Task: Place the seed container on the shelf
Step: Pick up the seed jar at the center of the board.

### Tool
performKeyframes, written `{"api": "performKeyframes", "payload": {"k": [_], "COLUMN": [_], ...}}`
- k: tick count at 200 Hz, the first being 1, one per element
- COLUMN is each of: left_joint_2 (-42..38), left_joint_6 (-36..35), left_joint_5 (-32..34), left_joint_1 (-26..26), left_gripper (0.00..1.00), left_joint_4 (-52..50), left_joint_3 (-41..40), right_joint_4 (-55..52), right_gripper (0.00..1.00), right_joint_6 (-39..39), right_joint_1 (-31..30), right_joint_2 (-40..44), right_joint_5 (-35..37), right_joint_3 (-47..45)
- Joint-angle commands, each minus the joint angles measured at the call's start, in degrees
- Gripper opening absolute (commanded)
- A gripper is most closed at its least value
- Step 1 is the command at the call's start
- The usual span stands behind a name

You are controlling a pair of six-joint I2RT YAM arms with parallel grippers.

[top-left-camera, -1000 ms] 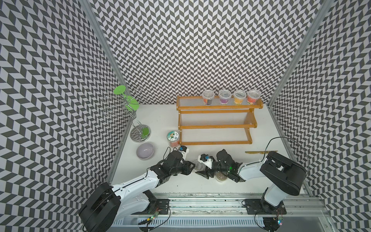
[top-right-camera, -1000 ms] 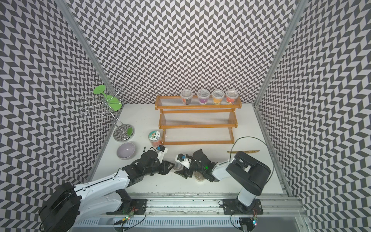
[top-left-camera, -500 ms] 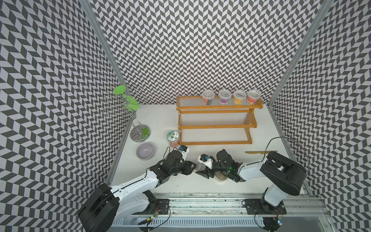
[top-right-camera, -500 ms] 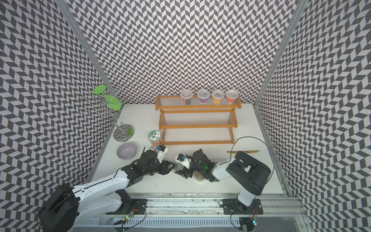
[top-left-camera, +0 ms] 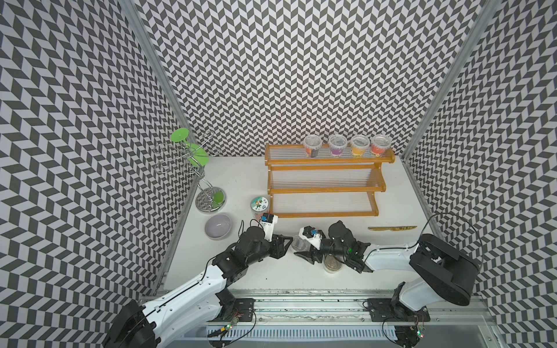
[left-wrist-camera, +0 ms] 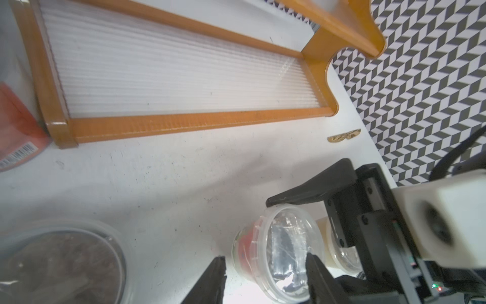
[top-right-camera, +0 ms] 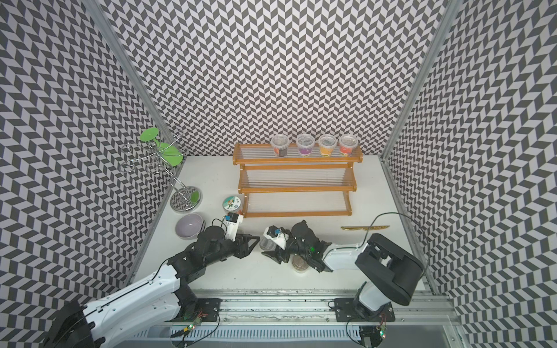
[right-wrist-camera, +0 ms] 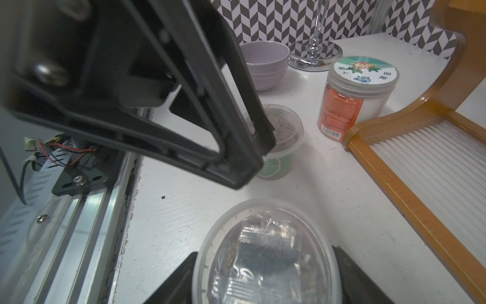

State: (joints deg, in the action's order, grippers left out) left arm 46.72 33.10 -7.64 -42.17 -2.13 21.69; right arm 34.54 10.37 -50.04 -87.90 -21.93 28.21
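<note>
Seed container (left-wrist-camera: 278,250) tilted in R claw (right-wrist-camera: 265,254), clamped on it; L claw (left-wrist-camera: 265,260) apart, just by its lid.

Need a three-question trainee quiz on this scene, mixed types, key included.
1. How many containers stand on the top tier of the shelf?
2. True or false: the purple bowl sits on the shelf's bottom tier.
3. Which item lies on the table in front of the shelf? A. gold knife B. sponge C. fork

Key: 1. four; 2. false, it stands on the table; 3. A
</note>
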Motion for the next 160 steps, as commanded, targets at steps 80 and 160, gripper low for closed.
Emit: {"api": "performKeyframes", "payload": {"k": [80,160], "left_joint_2": [-5.41,-10.03], "left_joint_6": [0.74,1.0], "left_joint_5": [4.28,7.39], "left_joint_1": [0.16,0.18], "left_gripper": [0.55,0.55], "left_joint_4": [-0.95,-3.1], "left_joint_3": [0.02,0.63], "right_joint_4": [-9.45,-16.51], "right_gripper": [0.75,0.75], "right_joint_6": [-9.24,-15.73], "right_joint_1": [0.31,0.32], "right_joint_2": [2.64,6.68], "right_joint_5": [4.79,10.9], "right_joint_3": [5.73,9.45]}}
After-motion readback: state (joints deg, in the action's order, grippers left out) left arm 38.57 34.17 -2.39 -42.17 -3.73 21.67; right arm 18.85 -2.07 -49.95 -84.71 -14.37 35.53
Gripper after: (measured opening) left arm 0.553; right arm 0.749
